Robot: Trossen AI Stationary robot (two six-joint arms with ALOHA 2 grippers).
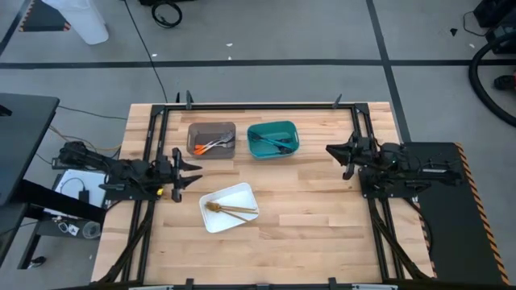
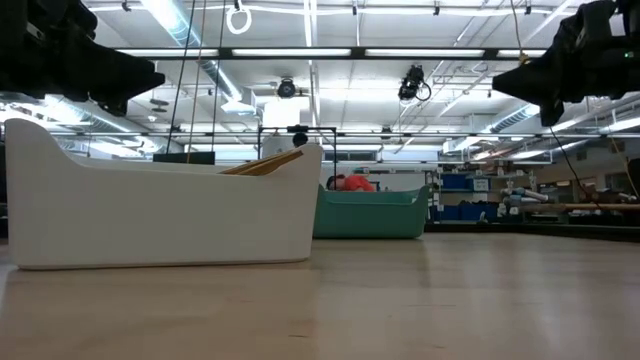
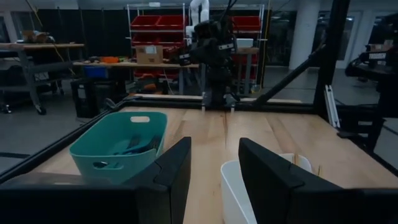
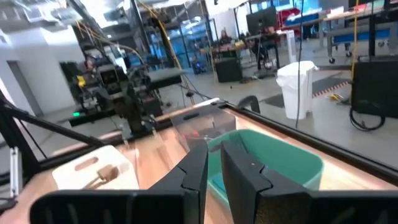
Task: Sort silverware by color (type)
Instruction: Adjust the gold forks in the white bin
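The silverware already lies sorted: orange pieces [image 1: 211, 146] in the grey bin [image 1: 211, 127], teal pieces [image 1: 271, 142] in the teal bin [image 1: 272, 126], gold pieces [image 1: 229, 210] in the white tray [image 1: 242, 192]. Each looks light, stiff and slick, best pinched mid-handle. Bin walls crowd any reach, while the bare table [image 1: 306, 209] around them offers room. The left gripper [image 1: 197, 174] hangs beside the tray, fingers apart and empty; the right gripper [image 1: 330, 150] hangs near the teal bin, fingers nearly together, holding nothing.

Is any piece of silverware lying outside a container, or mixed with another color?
Nothing stands out. The orange-handled pieces lie in the grey bin, the teal-blue pieces in the teal bin, and the gold pieces in the white tray. No piece lies on the bare table.
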